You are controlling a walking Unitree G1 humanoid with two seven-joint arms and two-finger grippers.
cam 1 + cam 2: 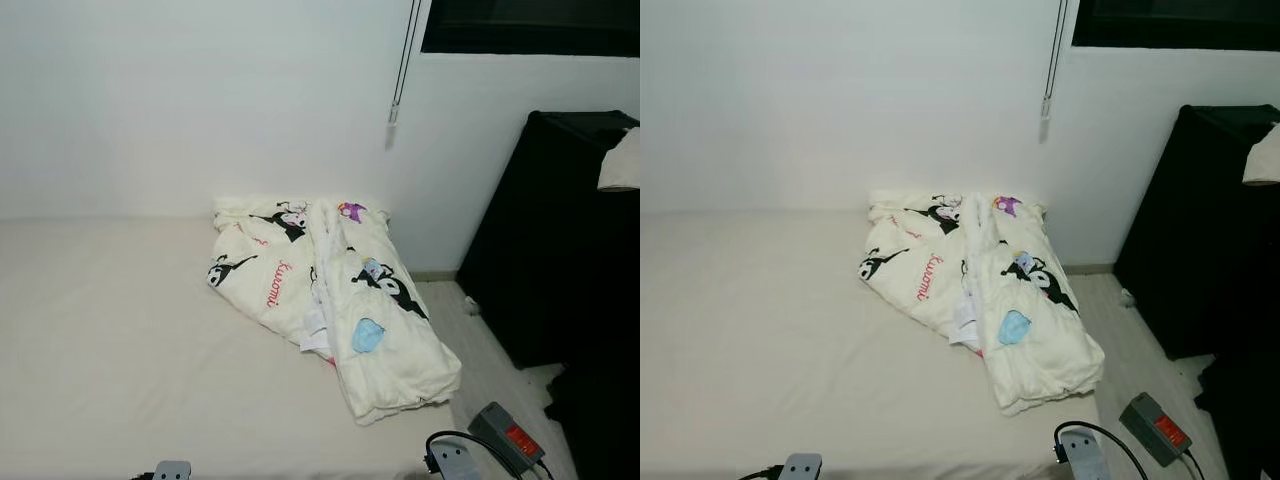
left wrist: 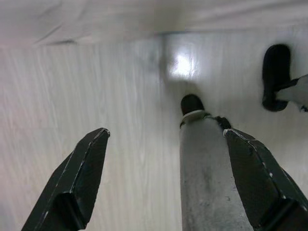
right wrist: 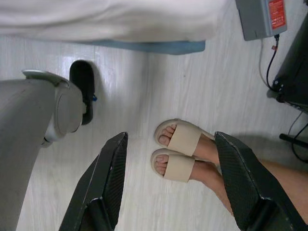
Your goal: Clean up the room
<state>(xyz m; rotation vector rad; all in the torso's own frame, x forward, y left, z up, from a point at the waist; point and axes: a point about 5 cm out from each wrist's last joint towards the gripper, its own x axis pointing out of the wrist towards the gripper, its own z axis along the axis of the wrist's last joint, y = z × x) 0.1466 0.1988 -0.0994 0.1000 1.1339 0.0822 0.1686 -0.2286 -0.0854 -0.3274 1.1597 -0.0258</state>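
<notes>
Standing at the foot edge of the bed (image 1: 120,350), both arms hanging idle, nothing in hand. The one thing plainly out of order is the cartoon-print comforter (image 1: 340,290), lying crumpled and half-folded on the mattress toward the wall-side far corner, its near end reaching the bed's right edge; the small light-blue patch on it is part of the print. Judged step: approach and survey, no grasp begun. Next move, as I read it, calls for stepping closer along the bed's right side, raising an arm over the comforter's near end and pinching a loose hem, since the fabric is bulky and will drag, not lift cleanly. Beside the bed on the floor, just off its near right corner, lies a grey power brick with a red label (image 1: 508,435), cable attached: a trip hazard for my feet. A black cabinet (image 1: 560,240) stands well to the right of the bed. The head views give the bed top and comforter. The wrist views give the floor instead: my left gripper (image 2: 168,183) hangs with fingers apart over pale planks, my own grey leg (image 2: 207,178) between them. My right gripper (image 3: 173,187) also hangs with fingers apart, and under it a person's feet in beige slides (image 3: 178,151) stand close to the bed's edge.
</notes>
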